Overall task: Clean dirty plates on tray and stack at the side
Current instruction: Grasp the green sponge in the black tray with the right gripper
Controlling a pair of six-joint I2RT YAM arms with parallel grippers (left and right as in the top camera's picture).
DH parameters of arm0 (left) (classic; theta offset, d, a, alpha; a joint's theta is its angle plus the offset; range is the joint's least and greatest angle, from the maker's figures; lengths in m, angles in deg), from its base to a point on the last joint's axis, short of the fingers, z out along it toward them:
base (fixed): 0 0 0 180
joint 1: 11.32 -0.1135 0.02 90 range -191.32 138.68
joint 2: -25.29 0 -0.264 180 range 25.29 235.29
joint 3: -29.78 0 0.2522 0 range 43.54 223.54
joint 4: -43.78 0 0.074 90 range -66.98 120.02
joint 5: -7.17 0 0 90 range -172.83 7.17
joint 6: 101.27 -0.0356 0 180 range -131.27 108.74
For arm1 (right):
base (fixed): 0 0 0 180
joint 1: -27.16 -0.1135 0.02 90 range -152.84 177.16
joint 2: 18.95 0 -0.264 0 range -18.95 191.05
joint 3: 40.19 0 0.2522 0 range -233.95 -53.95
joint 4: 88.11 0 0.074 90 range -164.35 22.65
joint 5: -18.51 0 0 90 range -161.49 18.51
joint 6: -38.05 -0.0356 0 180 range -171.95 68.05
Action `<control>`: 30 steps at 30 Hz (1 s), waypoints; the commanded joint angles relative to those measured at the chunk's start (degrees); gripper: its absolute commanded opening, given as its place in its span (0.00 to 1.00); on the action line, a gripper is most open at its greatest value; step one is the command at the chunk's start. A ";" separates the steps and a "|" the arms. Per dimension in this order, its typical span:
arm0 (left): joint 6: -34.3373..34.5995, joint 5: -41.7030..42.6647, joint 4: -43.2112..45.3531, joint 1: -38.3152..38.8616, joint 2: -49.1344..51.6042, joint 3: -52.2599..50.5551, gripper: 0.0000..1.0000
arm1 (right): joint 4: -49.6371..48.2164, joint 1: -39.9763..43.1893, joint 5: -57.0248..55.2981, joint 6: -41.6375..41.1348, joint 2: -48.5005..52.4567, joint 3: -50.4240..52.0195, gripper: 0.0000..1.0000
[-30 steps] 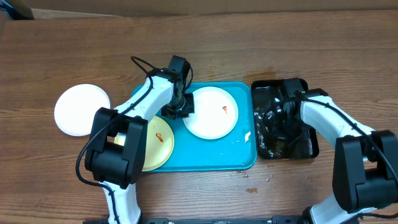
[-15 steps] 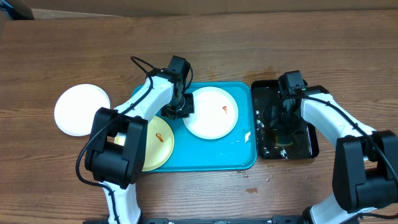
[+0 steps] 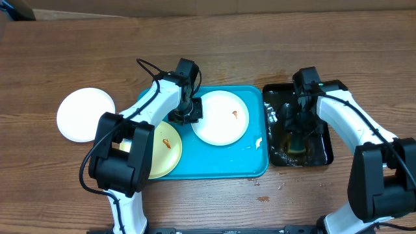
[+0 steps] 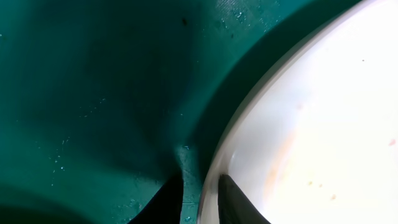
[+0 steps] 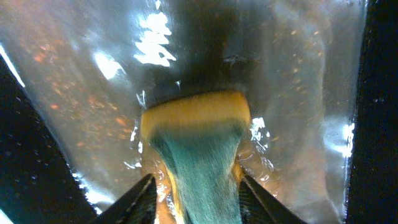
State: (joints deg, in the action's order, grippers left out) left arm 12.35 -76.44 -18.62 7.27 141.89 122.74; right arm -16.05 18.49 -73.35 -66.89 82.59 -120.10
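The cyan tray [image 3: 224, 162] holds a white plate [image 3: 221, 120] with an orange smear and a pale yellow-green plate [image 3: 166, 151] with a smear at its left end. Another white plate [image 3: 83, 114] lies on the table to the left. My left gripper [image 3: 188, 114] is slightly open around the left rim of the white plate [image 4: 323, 124] in the tray [image 4: 93, 93]. My right gripper [image 3: 296, 123] is over the black tray [image 3: 325, 153] and is partly open above a yellow and green sponge [image 5: 196, 143] in wet, shiny water.
The black tray sits just right of the cyan tray and holds water. Wooden table all around. Brown boxes run along the far edge [image 3: 208, 5]. Small crumbs lie on the table in front of the trays [image 3: 263, 197].
My right gripper has moved towards the far side of the black tray and turned, without the sponge. The left arm and the plates have not moved.
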 commanded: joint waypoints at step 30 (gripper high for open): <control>-1.79 -2.78 -0.81 -0.57 1.36 -1.53 0.04 | 7.23 0.22 1.57 1.31 -1.64 -6.56 0.04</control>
State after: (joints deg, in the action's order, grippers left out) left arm 11.26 -76.00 -18.93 7.00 141.56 122.74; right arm -7.98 18.51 -71.82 -65.84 82.09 -126.03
